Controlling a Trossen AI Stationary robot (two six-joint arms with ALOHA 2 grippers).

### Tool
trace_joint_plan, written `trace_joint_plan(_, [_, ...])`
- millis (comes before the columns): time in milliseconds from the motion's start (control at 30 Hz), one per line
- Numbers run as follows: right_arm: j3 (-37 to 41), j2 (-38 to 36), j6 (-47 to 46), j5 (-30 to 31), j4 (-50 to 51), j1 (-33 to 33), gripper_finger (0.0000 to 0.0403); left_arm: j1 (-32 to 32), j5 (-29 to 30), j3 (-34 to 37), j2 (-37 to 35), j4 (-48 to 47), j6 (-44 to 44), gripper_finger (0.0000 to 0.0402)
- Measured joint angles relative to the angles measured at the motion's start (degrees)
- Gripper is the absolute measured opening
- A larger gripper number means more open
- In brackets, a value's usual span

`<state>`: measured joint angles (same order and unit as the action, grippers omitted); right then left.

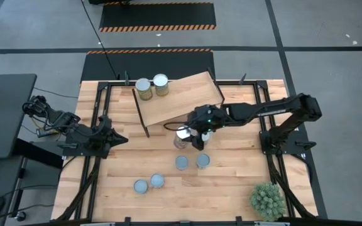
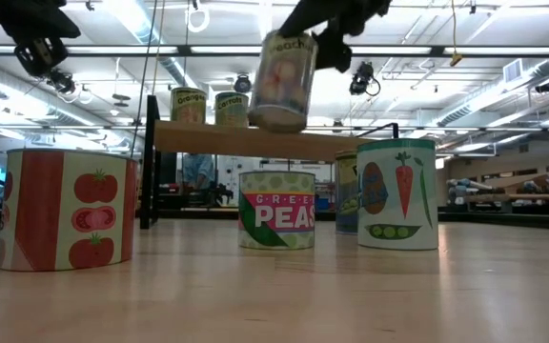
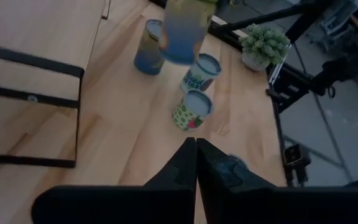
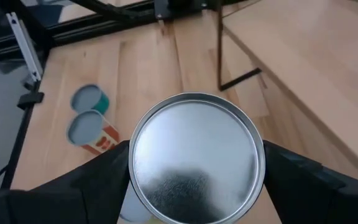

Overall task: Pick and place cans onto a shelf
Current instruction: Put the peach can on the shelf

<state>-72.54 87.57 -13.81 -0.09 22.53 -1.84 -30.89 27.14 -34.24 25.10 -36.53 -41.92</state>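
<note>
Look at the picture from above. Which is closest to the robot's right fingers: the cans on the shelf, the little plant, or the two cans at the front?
1. The two front cans, on the table toward the left, are nearest the right fingers' can.
2. The shelf cans, at the back, and the plant, front right corner: the cans are nearer.

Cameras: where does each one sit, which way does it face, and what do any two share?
High: overhead, looking straight down on the shelf and both arms.
Low: at tabletop height, level across the cans to the room; right gripper above.
Left wrist: on the parked left arm, past the left gripper, jaws shut.
Right wrist: down onto the held can.
Shared: the held can shows in all four views.
</note>
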Motion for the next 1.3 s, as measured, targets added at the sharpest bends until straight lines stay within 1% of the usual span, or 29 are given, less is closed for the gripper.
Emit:
trace_joint_plan(67, [-2.8, -0.06, 0.2, 0.82, 4.08, 0.39, 0.033, 0.01, 0.11, 0.0, 0.0, -0.03, 1.2, 0.0016])
trace_joint_plan(133, [-6.12, -0.01, 2.29, 0.91, 7.17, 1.15, 0.033, -0.01, 1.11, 0.0, 0.0, -0.03, 1.68, 0.0016])
trace_joint_plan(200, [-9.92, 0.36, 6.41, 0.61, 9.14, 2.46, 0.033, -0.01, 2.46, 0.0, 0.0, -0.02, 1.86, 0.0016])
trace_joint_plan(333, [-14.87, 1.12, 14.7, -0.09, 11.94, 6.88, 0.033, 0.01, 6.03, 0.0, 0.02, -0.05, 2.11, 0.0016])
trace_joint_plan(533, [-17.76, 1.21, 21.66, -8.79, 15.84, 17.05, 0.033, 0.03, 15.71, 0.0, 0.0, -0.01, 0.64, 0.0016])
trace_joint_plan(633, [-17.76, 1.42, 25.67, -12.14, 16.31, 21.83, 0.033, 0.09, 18.59, 0.0, 0.0, -0.06, 0.46, 0.0016])
trace_joint_plan(733, [-17.76, 1.42, 27.41, -15.63, 16.11, 26.44, 0.033, 0.84, 20.83, 0.0, 0.0, -0.09, -1.14, 0.0016])
trace_joint_plan(933, [-17.74, 2.9, 28.77, -20.92, 15.28, 33.78, 0.033, 3.85, 22.99, 0.0, 0.01, -0.15, -0.29, 0.0016])
trace_joint_plan(1033, [-17.74, 5.44, 29.52, -23.21, 14.16, 35.42, 0.033, 5.8, 23.66, 0.0, 0.02, -0.14, 1.8, 0.0016])
trace_joint_plan(1133, [-18.39, 7.9, 30.72, -23.18, 14.01, 36.27, 0.033, 7.49, 23.71, 0.0, 0.02, -0.07, 2.11, 0.0016])
trace_joint_plan(1300, [-24.3, 11.83, 31.93, -23.02, 13.84, 36.77, 0.033, 9.41, 21.84, 0.0, 0.02, -0.12, 2.12, 0.0016])
